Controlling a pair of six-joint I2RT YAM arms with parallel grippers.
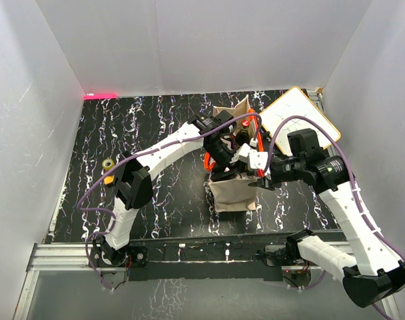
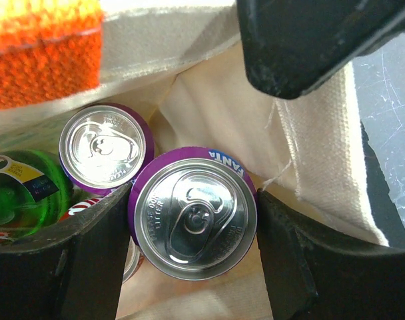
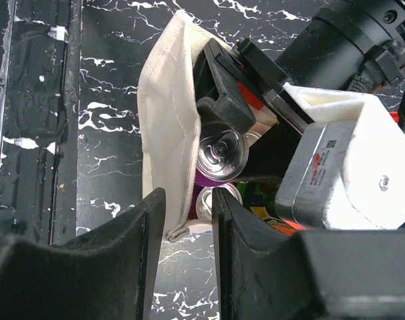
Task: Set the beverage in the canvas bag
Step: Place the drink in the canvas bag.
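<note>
While in bag [image 2: 216, 107], can [image 2: 192, 207] within left claw [image 2: 192, 237]

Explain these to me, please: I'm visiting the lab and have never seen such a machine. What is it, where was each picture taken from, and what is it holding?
It is two robot arms bolted at the near edge of a black marbled table, each ending in a two-finger gripper. The overhead picture comes from a fixed camera above and behind them. The other two come from cameras on the wrists. A beige canvas bag stands mid-table, with a white framed board at the far right and a small yellow object on the left. The left gripper is inside the bag, shut on a purple Fanta can. A second purple can and a green bottle sit beside it. The right gripper has the bag's rim between its fingers, but whether it pinches the cloth is unclear.
</note>
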